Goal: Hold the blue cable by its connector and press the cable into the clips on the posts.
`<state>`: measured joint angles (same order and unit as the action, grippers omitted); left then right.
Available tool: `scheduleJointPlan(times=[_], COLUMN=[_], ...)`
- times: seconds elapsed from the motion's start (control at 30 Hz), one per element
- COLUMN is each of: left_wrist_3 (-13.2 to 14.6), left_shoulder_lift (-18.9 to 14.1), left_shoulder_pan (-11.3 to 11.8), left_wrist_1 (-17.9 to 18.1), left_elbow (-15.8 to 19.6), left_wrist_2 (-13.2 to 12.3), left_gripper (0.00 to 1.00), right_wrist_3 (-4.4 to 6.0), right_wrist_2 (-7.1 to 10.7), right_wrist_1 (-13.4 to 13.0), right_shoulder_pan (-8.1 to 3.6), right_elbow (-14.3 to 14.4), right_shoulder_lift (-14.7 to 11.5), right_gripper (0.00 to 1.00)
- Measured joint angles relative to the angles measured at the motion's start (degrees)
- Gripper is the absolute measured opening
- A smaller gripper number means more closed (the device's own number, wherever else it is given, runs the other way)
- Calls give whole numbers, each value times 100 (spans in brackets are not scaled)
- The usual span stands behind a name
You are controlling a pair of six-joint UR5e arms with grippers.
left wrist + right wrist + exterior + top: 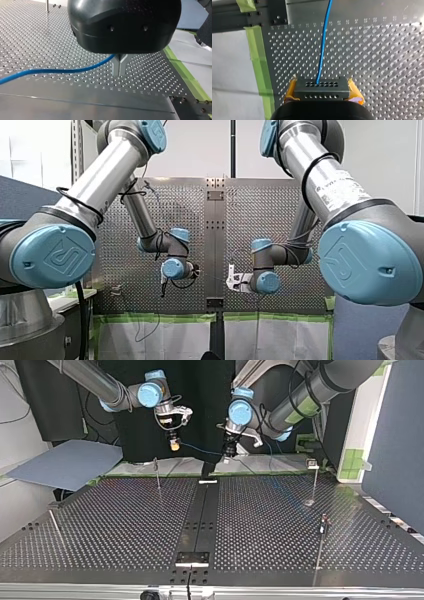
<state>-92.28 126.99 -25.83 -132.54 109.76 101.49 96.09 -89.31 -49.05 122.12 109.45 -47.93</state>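
One blue cable (62, 70): stretched over the table (37, 37).
Left gripper (119, 65): metal fingers (115, 68) pinched together on the cable.
Right gripper (322, 93): yellow pads (355, 92) clamped the connector (322, 87).

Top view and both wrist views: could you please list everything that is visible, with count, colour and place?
blue cable: one, blue, spanning the air between the two grippers, over the table's far edge in the top view.
connector: one, black, with rows of holes, on the cable's end.
posts: three, thin metal, upright; one left of the middle, two at the top view's right.
slanted rod: one, pale, near the top view's left edge.
perforated table: one, dark metal.
sheet: one, grey-blue, beyond the table at the top view's left.
green tape: strips, along the table's edge.
my right gripper: yellow pads, shut on the connector.
my left gripper: metal fingers, shut on the cable.
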Motion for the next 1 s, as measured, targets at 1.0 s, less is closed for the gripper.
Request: scheduleJointPlan(times=[1.0], left_wrist_3=[-502], left_shoulder_lift=[1467], left_shoulder_pan=[-1009], left_wrist_1=[96], left_elbow=[-951], left_wrist_2=[204], left_gripper=[0], right_wrist_3=[261], right_wrist_2=[-2], right_wrist_1=[-1084], right_shoulder_pan=[-651], right_elbow=[606], right_shoulder_lift=[731], right_gripper=[0])
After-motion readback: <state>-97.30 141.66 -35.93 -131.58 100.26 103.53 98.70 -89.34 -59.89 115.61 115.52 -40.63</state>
